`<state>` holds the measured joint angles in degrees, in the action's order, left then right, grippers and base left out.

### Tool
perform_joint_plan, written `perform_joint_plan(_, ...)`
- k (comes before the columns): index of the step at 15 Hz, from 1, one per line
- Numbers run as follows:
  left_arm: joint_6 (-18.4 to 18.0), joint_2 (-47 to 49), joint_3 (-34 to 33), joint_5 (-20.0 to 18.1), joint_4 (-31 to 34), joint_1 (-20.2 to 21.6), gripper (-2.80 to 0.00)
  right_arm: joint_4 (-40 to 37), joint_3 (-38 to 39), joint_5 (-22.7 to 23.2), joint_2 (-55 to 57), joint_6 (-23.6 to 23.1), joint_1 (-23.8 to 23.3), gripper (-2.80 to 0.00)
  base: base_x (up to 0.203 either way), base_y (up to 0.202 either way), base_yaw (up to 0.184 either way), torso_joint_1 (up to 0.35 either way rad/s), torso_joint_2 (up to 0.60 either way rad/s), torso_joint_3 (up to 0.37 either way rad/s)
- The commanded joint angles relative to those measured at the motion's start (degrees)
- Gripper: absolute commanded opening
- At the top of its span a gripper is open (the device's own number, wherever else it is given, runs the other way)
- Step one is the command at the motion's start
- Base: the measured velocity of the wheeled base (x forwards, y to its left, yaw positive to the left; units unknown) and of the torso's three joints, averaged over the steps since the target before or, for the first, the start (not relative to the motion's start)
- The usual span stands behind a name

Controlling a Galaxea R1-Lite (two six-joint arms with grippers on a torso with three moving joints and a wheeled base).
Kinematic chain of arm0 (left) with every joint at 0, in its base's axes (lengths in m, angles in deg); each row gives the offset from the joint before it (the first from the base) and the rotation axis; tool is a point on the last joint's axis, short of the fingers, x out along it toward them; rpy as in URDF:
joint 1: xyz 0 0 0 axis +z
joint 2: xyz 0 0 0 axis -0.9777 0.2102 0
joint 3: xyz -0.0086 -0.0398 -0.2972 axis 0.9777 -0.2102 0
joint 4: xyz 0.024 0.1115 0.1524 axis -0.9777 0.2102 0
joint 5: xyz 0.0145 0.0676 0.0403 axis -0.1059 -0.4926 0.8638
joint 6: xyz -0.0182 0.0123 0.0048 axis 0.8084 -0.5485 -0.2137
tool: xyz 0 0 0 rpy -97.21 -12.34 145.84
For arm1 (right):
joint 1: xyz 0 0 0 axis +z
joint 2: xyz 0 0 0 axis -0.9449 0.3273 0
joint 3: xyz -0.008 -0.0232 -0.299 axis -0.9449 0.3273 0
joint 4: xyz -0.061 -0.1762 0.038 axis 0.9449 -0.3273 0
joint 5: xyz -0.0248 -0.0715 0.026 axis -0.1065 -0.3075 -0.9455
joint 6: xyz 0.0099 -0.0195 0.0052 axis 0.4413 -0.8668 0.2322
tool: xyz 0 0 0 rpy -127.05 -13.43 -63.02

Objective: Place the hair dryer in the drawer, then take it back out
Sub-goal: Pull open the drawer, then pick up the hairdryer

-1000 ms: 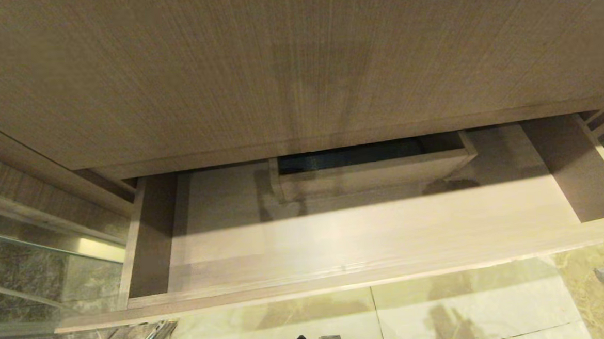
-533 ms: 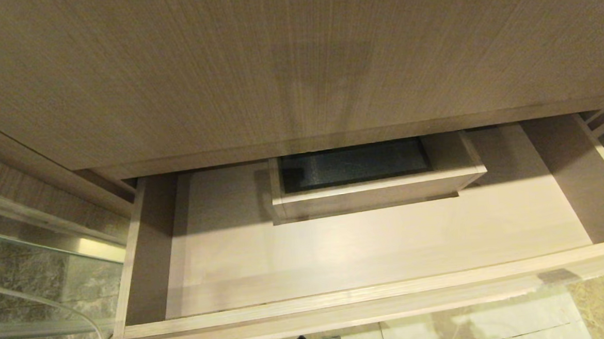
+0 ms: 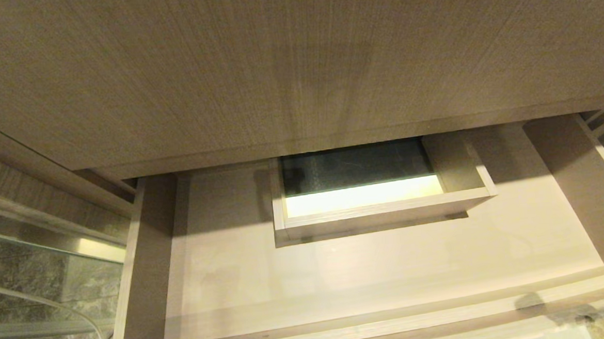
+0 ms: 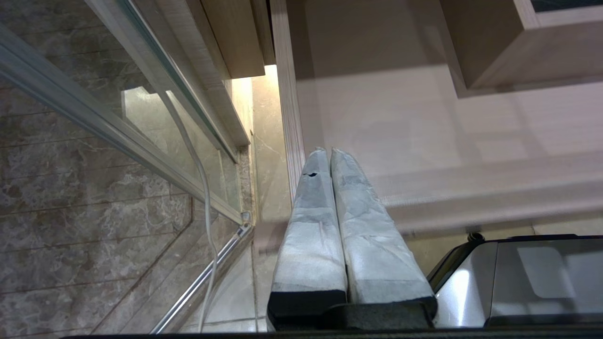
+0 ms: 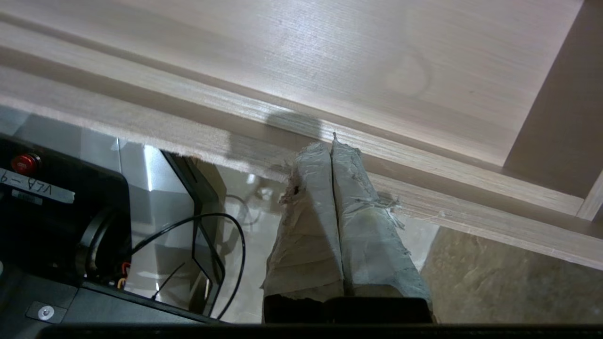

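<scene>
A bathroom cabinet stands over pale floor tiles, with a glass panel at the left. Nearest, the right gripper has its jaws pressed together on nothing, its tips at the low front edge of the drawer near its right end. The left gripper hangs parked by the drawer's left front corner, jaws together too. The drawer is pulled out and bare; a boxed cutout sits at its back, under the tall wood panel. The hair dryer shows in no view. Opening looks done; next it must be found and fetched.
</scene>
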<state>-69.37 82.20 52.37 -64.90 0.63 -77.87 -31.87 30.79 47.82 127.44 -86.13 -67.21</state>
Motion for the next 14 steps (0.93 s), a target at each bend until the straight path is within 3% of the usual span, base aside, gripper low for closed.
perform_joint_plan(1,0.0,0.0,0.0,0.0,-0.04,0.0,-2.8,0.88,3.12,-0.53,-5.24,1.55,-0.28,-2.8,0.0,0.0,0.0,0.0,0.0,0.0)
perform_joint_plan(4,0.0,0.0,0.09,0.0,-0.04,0.0,-2.8,8.11,13.49,-3.3,-13.85,7.14,-0.34,-2.8,0.0,0.0,0.0,0.0,0.0,0.0)
perform_joint_plan(8,0.0,-0.01,0.0,0.0,0.05,0.0,-2.8,17.37,27.01,-3.11,-28.69,9.31,-1.62,-2.8,0.0,0.0,0.0,0.0,0.0,0.0)
perform_joint_plan(14,0.0,-0.09,0.01,0.0,-0.01,0.0,-2.8,18.8,29.03,-2.69,-42.4,14.61,-3.03,-2.8,0.0,0.0,0.0,0.0,0.0,0.0)
